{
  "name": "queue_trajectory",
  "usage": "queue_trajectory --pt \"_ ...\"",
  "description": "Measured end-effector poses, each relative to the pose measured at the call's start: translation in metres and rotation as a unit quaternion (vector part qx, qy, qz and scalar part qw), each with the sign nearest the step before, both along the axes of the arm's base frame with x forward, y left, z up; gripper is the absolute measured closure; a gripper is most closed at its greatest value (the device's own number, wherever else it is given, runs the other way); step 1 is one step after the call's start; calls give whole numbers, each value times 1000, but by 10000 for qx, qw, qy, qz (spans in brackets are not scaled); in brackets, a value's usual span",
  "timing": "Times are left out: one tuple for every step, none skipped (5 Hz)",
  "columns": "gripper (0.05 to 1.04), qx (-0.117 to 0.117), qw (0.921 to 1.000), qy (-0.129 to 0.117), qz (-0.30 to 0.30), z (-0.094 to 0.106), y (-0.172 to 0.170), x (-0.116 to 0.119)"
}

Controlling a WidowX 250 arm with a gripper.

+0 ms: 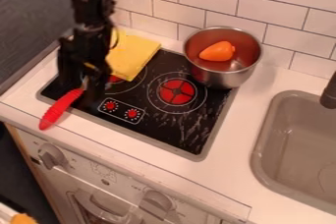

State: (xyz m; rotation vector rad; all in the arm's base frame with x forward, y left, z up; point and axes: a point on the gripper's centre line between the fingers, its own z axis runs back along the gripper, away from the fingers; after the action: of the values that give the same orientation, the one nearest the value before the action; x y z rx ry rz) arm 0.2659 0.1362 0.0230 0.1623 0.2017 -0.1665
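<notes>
One red hdl. (60, 109) by hand (85, 84), prob. touching

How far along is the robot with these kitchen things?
Seemingly done: the orange vegetable sits in the metal pot. In hand: the gripper is at the red-handled utensil, front left of the stove, though I can't tell if it has hold of it. Perhaps left: placing that utensil, its handle reaching over the counter.

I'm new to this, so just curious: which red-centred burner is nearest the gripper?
The burner partly hidden by the gripper and yellow cloth; the other burner, beside the steel pot, shows its whole red centre.
</notes>
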Motion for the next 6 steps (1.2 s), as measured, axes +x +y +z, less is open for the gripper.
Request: queue_trajectory --pt "83 -114 9997 123 166 -14 9 -24" --pt "134 -163 9993 36 330 -20 11 -39" --pt "290 -212 9980 -128 581 -21 16 -40" --pt "582 -204 9978 -184 607 -21 17 -38" --pt "665 -200 9982 -153 542 -20 13 -37" --pt "665 -116 9989 -145 428 -4 -6 -29"
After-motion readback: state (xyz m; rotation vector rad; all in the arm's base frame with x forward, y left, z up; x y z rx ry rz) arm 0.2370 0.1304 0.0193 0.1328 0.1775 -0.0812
